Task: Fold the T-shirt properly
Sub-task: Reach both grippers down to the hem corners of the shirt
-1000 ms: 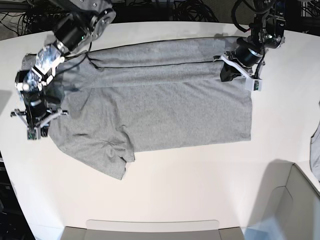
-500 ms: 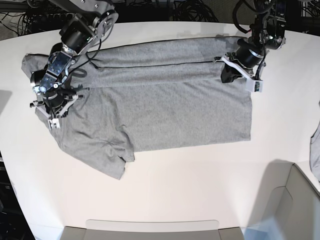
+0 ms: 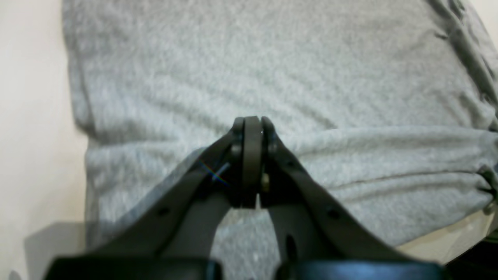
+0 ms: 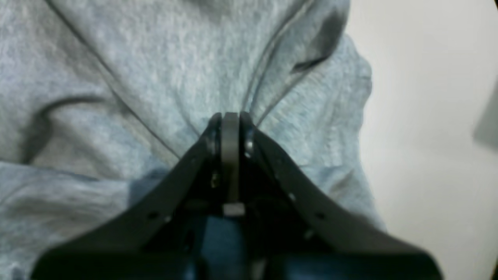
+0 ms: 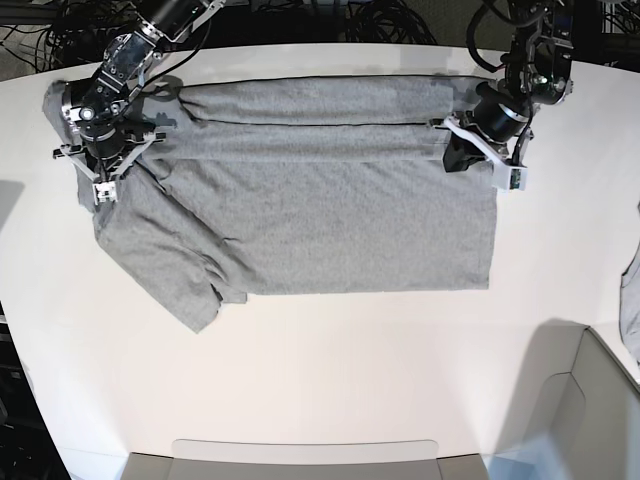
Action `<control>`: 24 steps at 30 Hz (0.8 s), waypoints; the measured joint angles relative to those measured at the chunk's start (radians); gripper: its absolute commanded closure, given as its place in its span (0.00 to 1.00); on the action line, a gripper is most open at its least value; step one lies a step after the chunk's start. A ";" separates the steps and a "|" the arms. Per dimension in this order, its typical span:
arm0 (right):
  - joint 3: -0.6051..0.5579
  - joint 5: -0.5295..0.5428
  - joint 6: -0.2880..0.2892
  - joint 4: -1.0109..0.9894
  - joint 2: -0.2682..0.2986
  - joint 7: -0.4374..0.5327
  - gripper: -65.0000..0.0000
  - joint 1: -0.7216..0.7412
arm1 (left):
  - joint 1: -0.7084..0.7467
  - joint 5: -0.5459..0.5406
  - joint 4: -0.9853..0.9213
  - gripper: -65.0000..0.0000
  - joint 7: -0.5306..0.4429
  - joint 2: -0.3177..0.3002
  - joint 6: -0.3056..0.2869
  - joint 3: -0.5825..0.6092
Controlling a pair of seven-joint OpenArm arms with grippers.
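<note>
The plain heather-grey T-shirt [image 5: 320, 220] lies spread on the white table [image 5: 330, 360], its far part folded over in a long band. One short sleeve [image 5: 195, 295] sticks out at the front left. My right gripper [image 5: 100, 172] is at the shirt's left end, shut on a pinch of cloth; creases run out from its tips in the right wrist view [image 4: 230, 118]. My left gripper [image 5: 458, 155] is at the right end of the folded band, shut on the fold's edge in the left wrist view [image 3: 252, 123].
A grey open box [image 5: 590, 400] stands at the front right corner. A grey tray edge [image 5: 305, 455] runs along the front. Another grey garment [image 5: 631, 310] hangs at the right edge. Cables [image 5: 380, 20] lie behind the table.
My right gripper has moved toward the table's far side, dragging the shirt's left end with it. The sleeve and lower hem shifted back. The left gripper has barely moved.
</note>
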 measured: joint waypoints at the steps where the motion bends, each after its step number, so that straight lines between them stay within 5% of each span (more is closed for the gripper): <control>1: 0.001 0.031 0.000 0.030 0.000 -0.029 0.97 0.000 | 0.002 -0.003 0.000 1.00 0.004 -0.015 -0.004 0.001; 6: -0.003 0.067 0.000 0.127 0.018 -0.144 0.85 0.105 | -0.012 0.000 0.000 1.00 0.000 -0.034 0.001 -0.002; 12: -0.122 0.064 0.000 -0.018 0.162 -0.157 0.53 0.271 | -0.054 0.000 0.000 1.00 -0.002 -0.023 0.005 -0.002; 18: -0.237 0.075 0.000 -0.454 0.290 -0.145 0.52 0.506 | -0.085 -0.005 -0.002 1.00 0.004 0.051 0.004 -0.001; 24: -0.237 0.069 0.000 -0.904 0.365 0.153 0.52 0.692 | -0.090 -0.003 -0.002 1.00 0.000 0.126 0.004 -0.002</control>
